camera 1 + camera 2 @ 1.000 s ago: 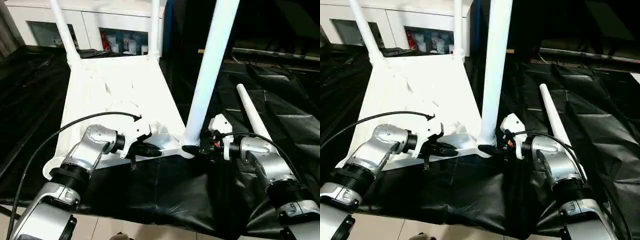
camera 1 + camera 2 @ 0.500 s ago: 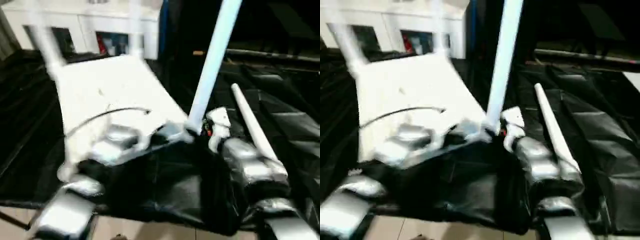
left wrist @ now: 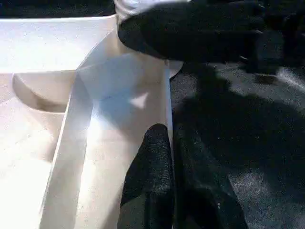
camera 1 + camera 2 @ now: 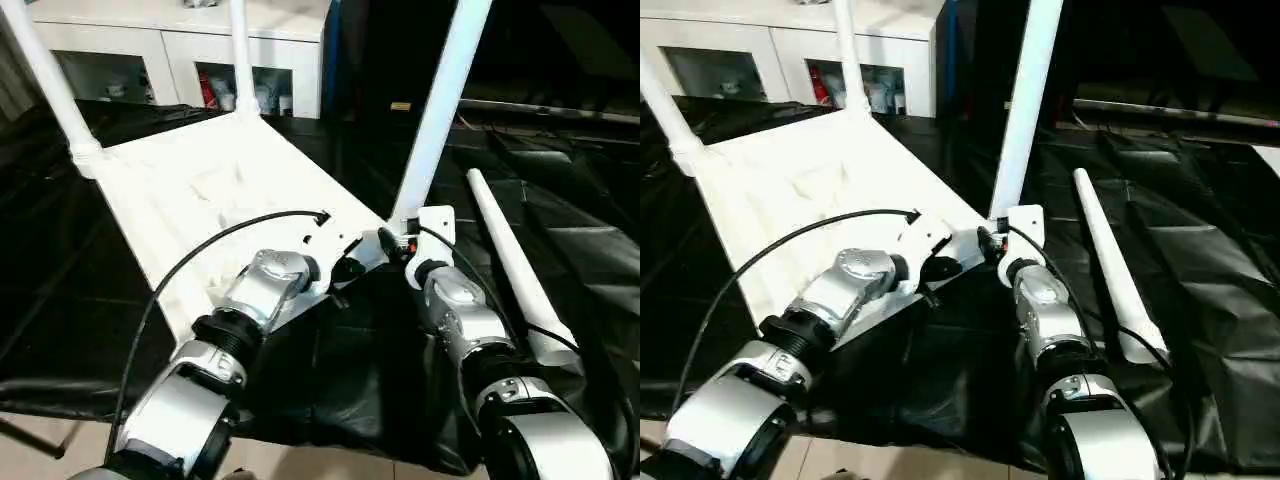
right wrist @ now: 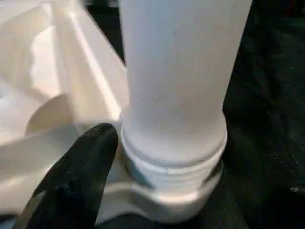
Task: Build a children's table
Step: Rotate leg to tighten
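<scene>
Swung round since a second ago, the tabletop (image 4: 200,190) stays pinched in the left tool (image 3: 169,157); right tool (image 5: 143,157) straddles the near-right leg (image 4: 440,110), grip uncertain; fourth leg (image 4: 510,260) waits.

Three upright legs (image 4: 440,110) run past the top edge — ends unseen.

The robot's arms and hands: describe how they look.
Both forearms are brushed silver cylinders with black ribbed rings at the joints. A thin black cable arcs over the left arm to its white wrist housing; another loops along the right arm. Each hand ends in two matte black fingers.
</scene>
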